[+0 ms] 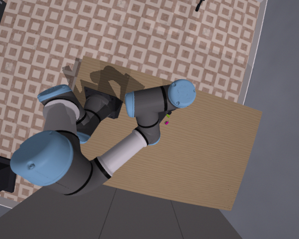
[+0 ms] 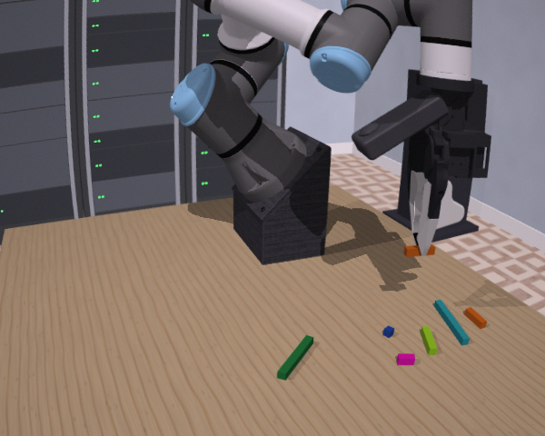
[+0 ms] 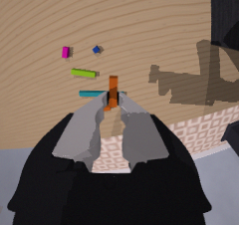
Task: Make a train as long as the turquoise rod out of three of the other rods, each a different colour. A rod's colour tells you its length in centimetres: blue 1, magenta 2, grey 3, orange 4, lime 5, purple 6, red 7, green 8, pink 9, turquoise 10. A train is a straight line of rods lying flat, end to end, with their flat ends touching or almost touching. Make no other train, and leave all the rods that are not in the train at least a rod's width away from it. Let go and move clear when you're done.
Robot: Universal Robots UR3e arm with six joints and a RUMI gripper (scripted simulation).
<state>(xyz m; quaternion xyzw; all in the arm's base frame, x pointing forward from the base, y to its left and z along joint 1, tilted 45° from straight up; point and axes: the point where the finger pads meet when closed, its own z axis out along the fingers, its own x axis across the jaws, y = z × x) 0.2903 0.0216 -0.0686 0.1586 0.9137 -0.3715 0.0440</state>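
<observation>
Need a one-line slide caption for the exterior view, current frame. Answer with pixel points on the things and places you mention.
Pincer [image 2: 422,251] [image 3: 113,92] grips an orange rod [image 2: 411,251] [image 3: 114,82] above the table [image 2: 169,304] [image 1: 196,154] [image 3: 35,16]; no three-rod train is built.
</observation>
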